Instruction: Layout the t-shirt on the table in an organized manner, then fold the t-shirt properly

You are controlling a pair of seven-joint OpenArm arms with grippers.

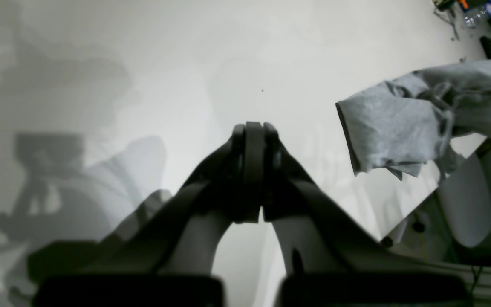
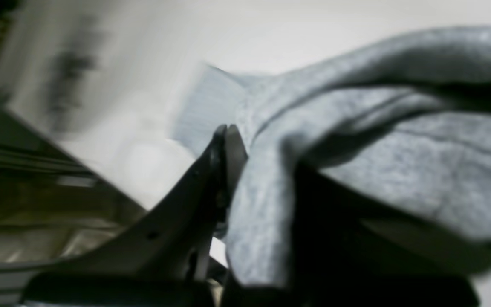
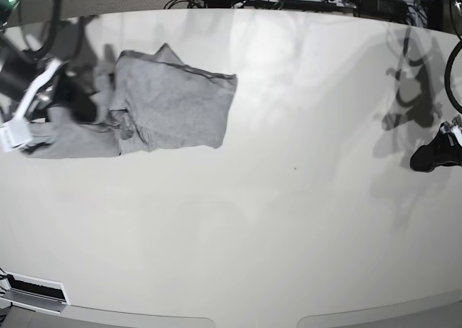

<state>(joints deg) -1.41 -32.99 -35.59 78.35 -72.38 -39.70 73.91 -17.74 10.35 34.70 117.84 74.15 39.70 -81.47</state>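
Grey t-shirt (image 3: 177, 104) fabric is clamped in the right gripper (image 3: 83, 111), bunched and creased around its fingers. From there the shirt spreads, rumpled, along the table (image 3: 289, 219) near the base view's upper-left corner, its flatter part toward the middle of the table. Well apart, near the right edge, the left gripper (image 3: 426, 158) is clenched on nothing.

Glossy off-white table (image 3: 289, 248), crumpled grey t-shirt (image 3: 177, 104) on it
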